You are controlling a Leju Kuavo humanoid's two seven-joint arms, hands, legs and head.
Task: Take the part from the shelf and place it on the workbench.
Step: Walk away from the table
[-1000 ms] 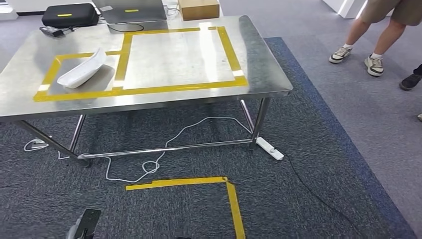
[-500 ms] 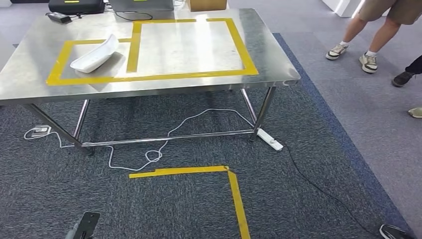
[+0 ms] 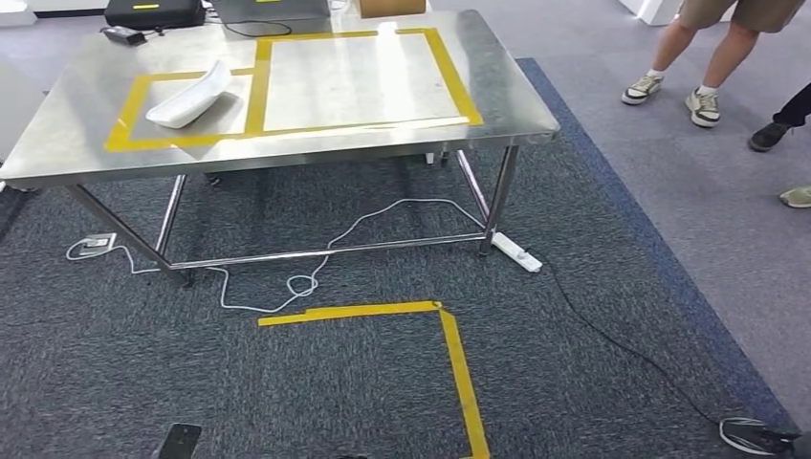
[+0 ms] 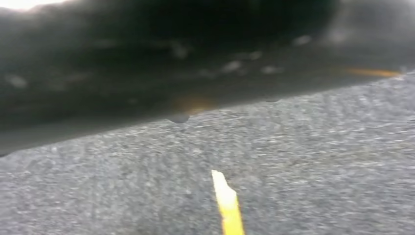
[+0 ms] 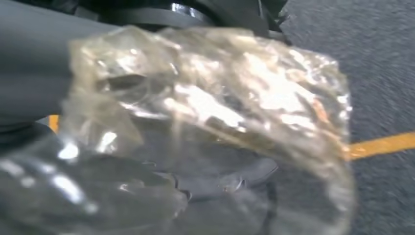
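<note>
Two yellow-taped rectangles point(image 3: 256, 91) are marked side by side on the steel worktop point(image 3: 497, 105) seen ahead in the head view; a white curved shell point(image 3: 189, 96) is laid inside the smaller, left-hand rectangle, while the larger one beside it is bare metal; a black case point(image 3: 153, 11), a laptop point(image 3: 273, 10) and a cardboard box point(image 3: 390, 7) are lined up along the far edge of the worktop; a white cable point(image 3: 363, 225) is looped over the dark carpet point(image 3: 316, 392) beneath it, and a white power strip point(image 3: 516, 253) is set just beside the near right leg; a corner of yellow floor tape point(image 3: 449, 349) is stuck to the carpet nearer the robot; the legs of a person point(image 3: 703, 67) are seen on the grey floor well to the right of the worktop; the part point(image 5: 220, 107), a crinkled transparent piece, is gripped in the right robot hand point(image 5: 34, 68) and is carried above the carpet, well apart from the worktop, with grey fingers made out dimly through it; the left robot hand point(image 3: 179, 442) is glimpsed as a dark tip at the lower edge of the head view, and whether it is open or closed cannot be told.
</note>
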